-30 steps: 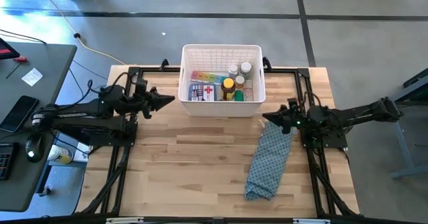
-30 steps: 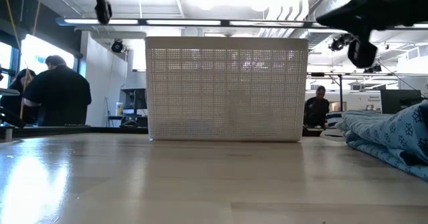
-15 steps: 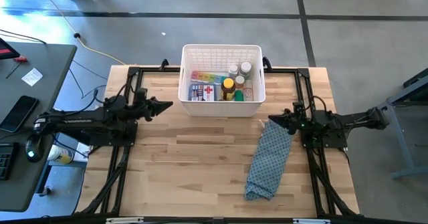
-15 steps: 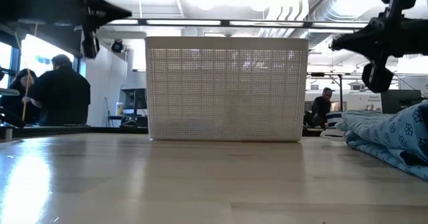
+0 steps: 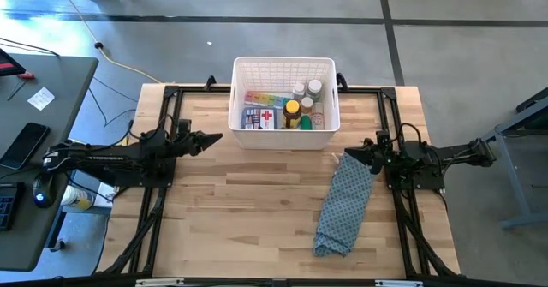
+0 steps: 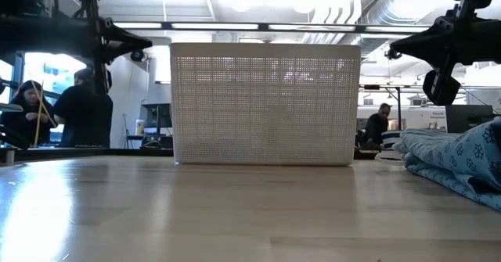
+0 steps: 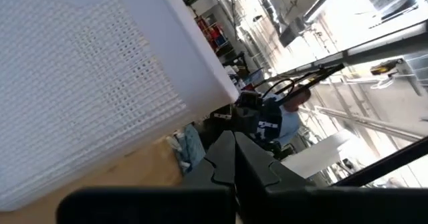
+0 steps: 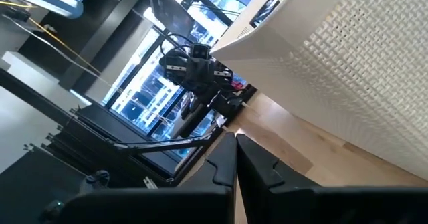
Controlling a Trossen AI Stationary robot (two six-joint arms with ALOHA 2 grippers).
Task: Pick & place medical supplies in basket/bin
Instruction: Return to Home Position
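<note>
At the far middle of the pale wooden worktop (image 5: 240, 201) stands the white rectangular plastic basket with lattice-grid sides (image 5: 282, 62). The medical supplies lie inside it: a rainbow pill organiser strip (image 5: 261, 98), a blue-white pack with a red cross (image 5: 266, 117), white-capped bottles (image 5: 313, 87) and a yellow-topped bottle (image 5: 292, 108). I see no supply loose on the planks, so I judge the packing done and the step in hand to be the retreat to rest. My left tool (image 5: 214, 137) hangs near the basket's left near corner, fingers pressed together on nothing. My right tool (image 5: 347, 153) hangs above the top end of the long blue patterned cloth (image 5: 342, 206), likewise closed and empty. The next move calls only for folding both arms home without brushing the light, perforated basket wall or snagging the soft, rumpled cloth.
</note>
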